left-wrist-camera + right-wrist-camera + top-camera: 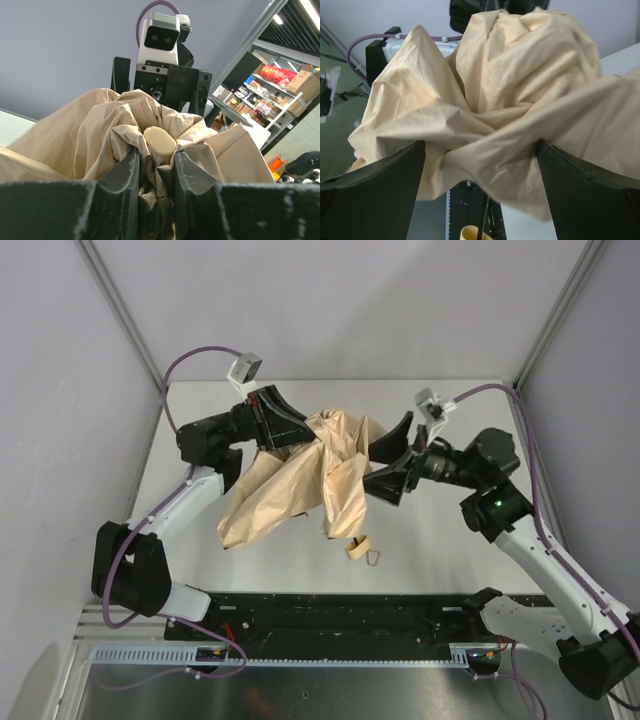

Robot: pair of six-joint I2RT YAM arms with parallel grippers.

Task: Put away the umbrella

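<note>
The umbrella (300,480) lies between the left gripper (290,430) and right gripper (385,455), its handle (357,548) nearside, perhaps touching the table (440,540).

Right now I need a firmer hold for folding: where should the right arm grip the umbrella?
On the umbrella, probably the wooden handle, sticking out bare below the bunched cloth. Come from the right, fingers across it: it is rigid, while the cloth is loose.

The umbrella (300,485), centre frame, is matt tan cloth, finely creased; its handle (357,548) at lower centre looks like smooth pale wood. The left gripper (157,152) is black plastic, matt and grainy.
</note>
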